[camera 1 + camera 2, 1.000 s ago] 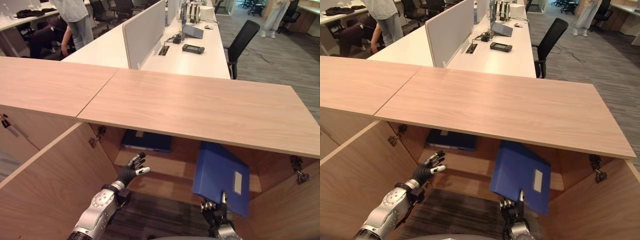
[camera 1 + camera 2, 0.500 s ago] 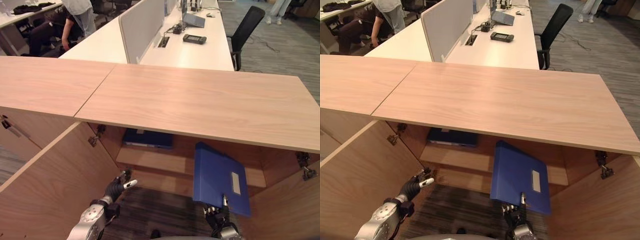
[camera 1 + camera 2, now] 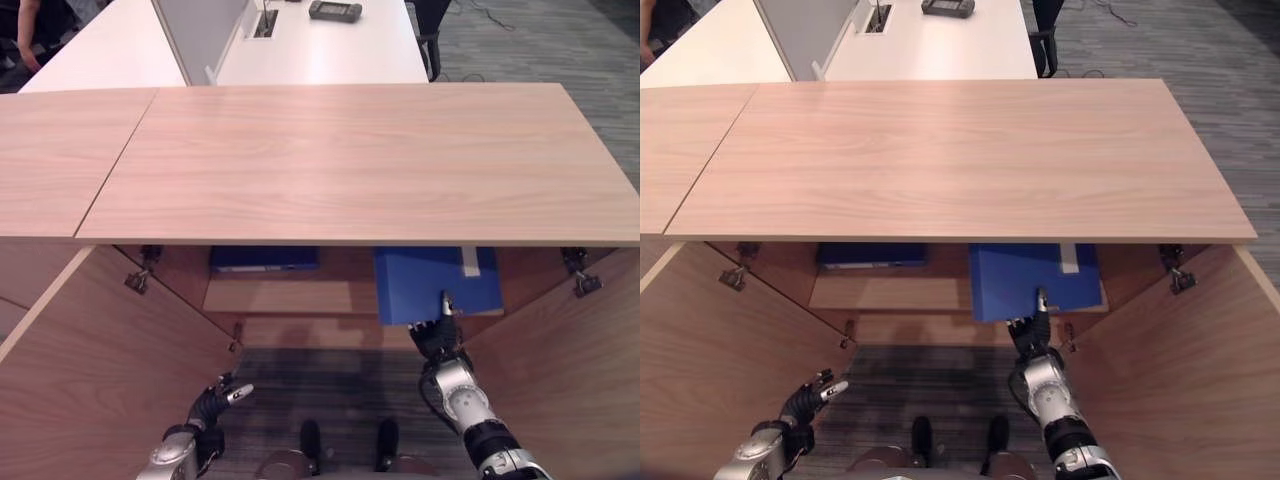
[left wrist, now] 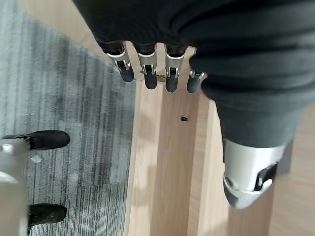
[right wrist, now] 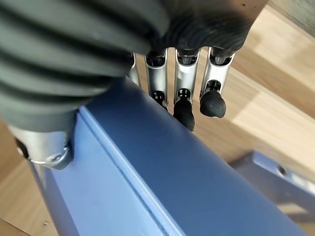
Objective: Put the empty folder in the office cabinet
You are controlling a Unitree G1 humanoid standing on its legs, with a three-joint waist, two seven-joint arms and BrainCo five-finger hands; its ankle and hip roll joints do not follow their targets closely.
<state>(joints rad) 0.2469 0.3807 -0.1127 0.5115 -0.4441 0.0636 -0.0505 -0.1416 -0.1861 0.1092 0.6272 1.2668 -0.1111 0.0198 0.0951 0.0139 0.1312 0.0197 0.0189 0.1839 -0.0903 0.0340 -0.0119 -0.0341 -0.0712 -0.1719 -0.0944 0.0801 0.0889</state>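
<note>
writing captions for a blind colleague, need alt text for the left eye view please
The robot's right hand holds the near edge of a blue folder that lies partly inside an open wooden cabinet, under its broad top. Another blue folder lies further left inside, and the left hand hangs open low beside the left door.

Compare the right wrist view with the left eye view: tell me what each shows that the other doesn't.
Right wrist view alone: the close contact, with the right hand's fingers lying over the blue folder's edge and the thumb on its near face.

Left eye view alone: the cabinet top, the open left hand low by the left door, a second blue folder on the shelf.

Both: the right hand holding the blue folder inside the cabinet.
</note>
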